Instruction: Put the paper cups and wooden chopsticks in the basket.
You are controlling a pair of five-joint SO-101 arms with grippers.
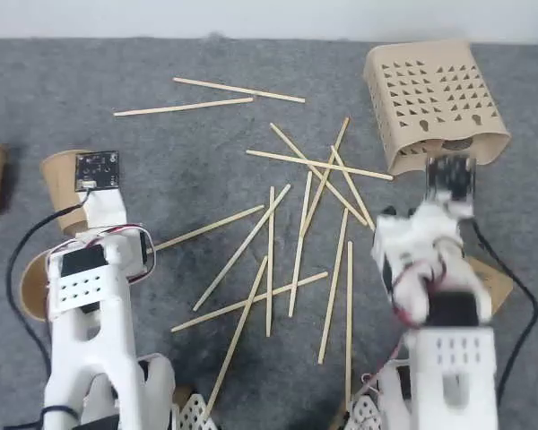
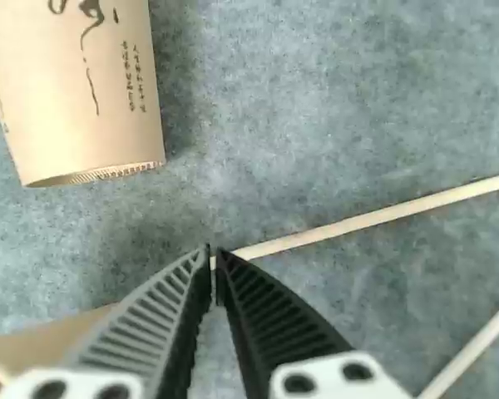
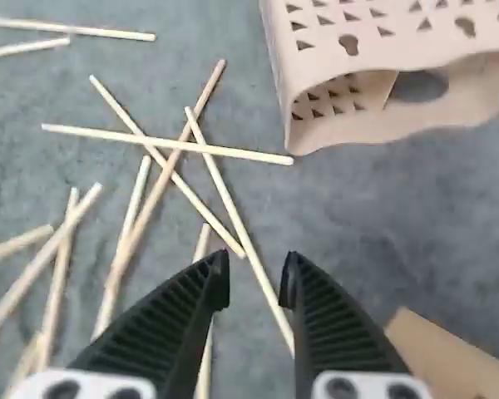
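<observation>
Well, your left gripper (image 2: 211,259) has its jaws pressed together, with the end of one chopstick (image 2: 366,218) just beside the tips and a paper cup (image 2: 75,87) near them. Your right gripper (image 3: 254,274) stands slightly spread over the edge of the scattered chopsticks (image 3: 162,145), near the basket (image 3: 382,50), which lies tipped on its side at the far right.
</observation>
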